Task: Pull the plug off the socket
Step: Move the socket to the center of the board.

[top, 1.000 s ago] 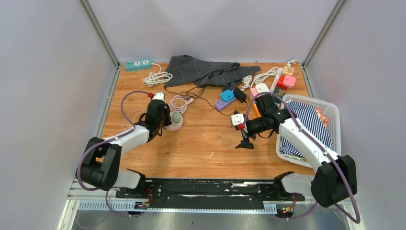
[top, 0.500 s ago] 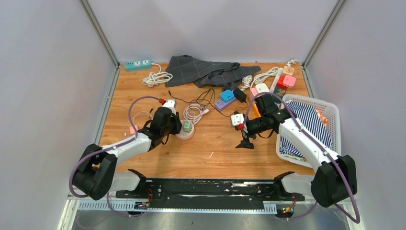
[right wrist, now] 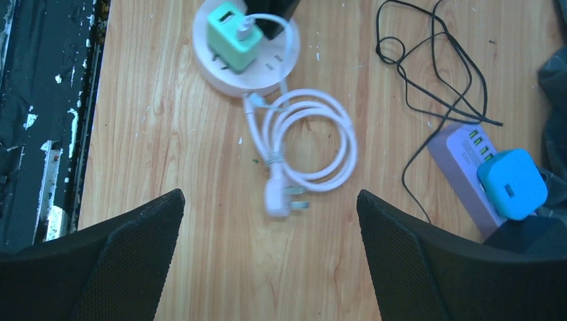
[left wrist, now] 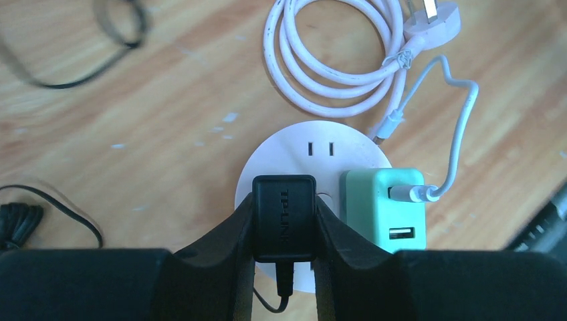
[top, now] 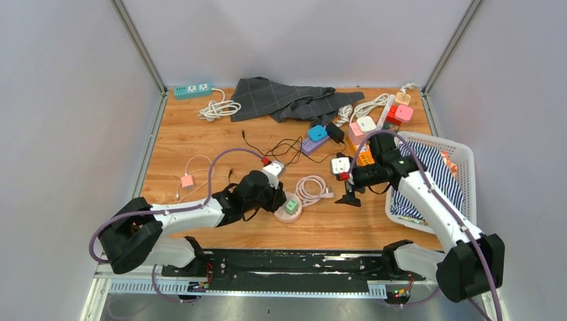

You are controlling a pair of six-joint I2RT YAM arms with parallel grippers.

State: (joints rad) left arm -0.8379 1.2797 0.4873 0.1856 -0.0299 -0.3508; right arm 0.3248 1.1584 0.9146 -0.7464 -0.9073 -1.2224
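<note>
A round white socket [left wrist: 271, 160] lies on the wooden table near the front middle; it also shows in the top view [top: 283, 215] and the right wrist view [right wrist: 220, 73]. A black plug [left wrist: 283, 215] and a green USB charger [left wrist: 388, 204] sit in it. My left gripper [left wrist: 283, 231] is shut on the black plug, one finger on each side. The charger's white cable runs to a coiled white cord [right wrist: 307, 144]. My right gripper [top: 347, 195] is open and empty, above the table to the right of the socket and cord.
A purple power strip [top: 313, 142] with a blue plug, loose black wires [top: 284, 144], grey cloth [top: 287, 99], a teal strip [top: 192, 89] and several coloured adapters [top: 394, 110] lie behind. A white basket [top: 461, 155] with striped cloth stands at right. A small pink adapter [top: 186, 180] lies at left.
My left gripper has dragged the socket, with both plugs and the white cord, right and toward the table's front edge. My right gripper has shifted slightly right.
</note>
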